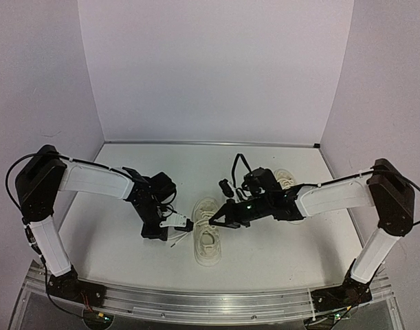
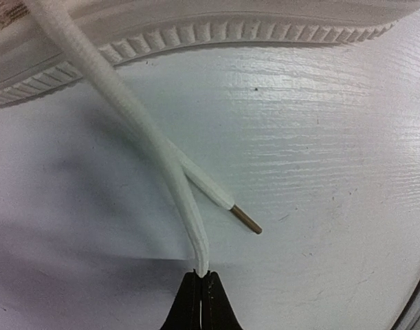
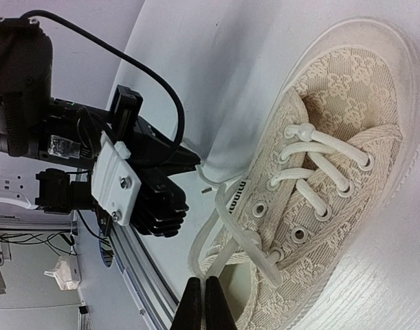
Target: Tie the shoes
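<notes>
One cream shoe (image 1: 208,240) lies mid-table between both arms, toe towards the far edge. A second shoe (image 1: 286,180) sits behind the right arm, mostly hidden. My left gripper (image 2: 202,276) is shut on a white lace (image 2: 148,137) that rises to the shoe's ribbed sole (image 2: 196,31). A second lace end, with a brass tip (image 2: 245,220), rests on the table beside it. My right gripper (image 3: 204,283) is shut at the shoe's (image 3: 347,206) collar, with a looped lace strand (image 3: 227,227) running into its tips. The left gripper (image 3: 194,163) stands just left of that shoe.
The white table (image 1: 264,254) is boxed in by pale walls at the back and sides. An aluminium rail (image 1: 216,302) runs along the near edge by the arm bases. A black cable (image 1: 236,163) loops above the right wrist.
</notes>
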Robot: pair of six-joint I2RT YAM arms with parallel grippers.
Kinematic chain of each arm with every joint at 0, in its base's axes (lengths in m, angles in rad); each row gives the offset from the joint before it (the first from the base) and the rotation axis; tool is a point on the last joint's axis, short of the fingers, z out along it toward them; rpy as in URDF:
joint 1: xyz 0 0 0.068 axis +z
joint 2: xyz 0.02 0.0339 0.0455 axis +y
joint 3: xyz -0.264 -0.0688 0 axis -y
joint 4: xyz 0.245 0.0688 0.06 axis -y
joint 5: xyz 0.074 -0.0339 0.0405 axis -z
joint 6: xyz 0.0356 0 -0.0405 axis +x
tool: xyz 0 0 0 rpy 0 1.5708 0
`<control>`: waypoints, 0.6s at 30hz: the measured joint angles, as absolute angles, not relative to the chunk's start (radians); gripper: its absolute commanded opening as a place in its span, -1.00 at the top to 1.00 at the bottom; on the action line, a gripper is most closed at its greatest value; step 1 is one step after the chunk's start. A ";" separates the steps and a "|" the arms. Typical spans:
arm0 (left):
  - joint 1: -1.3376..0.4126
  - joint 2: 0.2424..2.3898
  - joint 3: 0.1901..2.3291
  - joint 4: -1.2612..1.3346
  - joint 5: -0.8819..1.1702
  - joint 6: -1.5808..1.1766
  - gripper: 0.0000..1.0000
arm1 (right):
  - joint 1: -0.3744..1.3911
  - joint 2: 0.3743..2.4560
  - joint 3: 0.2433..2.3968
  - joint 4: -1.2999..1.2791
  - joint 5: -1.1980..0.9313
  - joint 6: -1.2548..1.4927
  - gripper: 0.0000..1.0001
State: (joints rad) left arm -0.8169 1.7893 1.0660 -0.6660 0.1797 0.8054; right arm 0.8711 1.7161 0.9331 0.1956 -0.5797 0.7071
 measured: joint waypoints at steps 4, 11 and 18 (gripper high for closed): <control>-0.825 1.762 1.079 -0.688 0.164 0.750 1.00 | 0.871 1.726 0.938 0.194 -0.572 0.707 1.00; -0.865 1.427 1.071 -0.657 0.182 0.576 1.00 | 0.864 1.735 0.943 0.193 -0.564 0.707 1.00; -0.869 1.402 1.073 -0.661 0.084 0.380 1.00 | 0.850 1.735 0.957 0.186 -0.564 0.703 1.00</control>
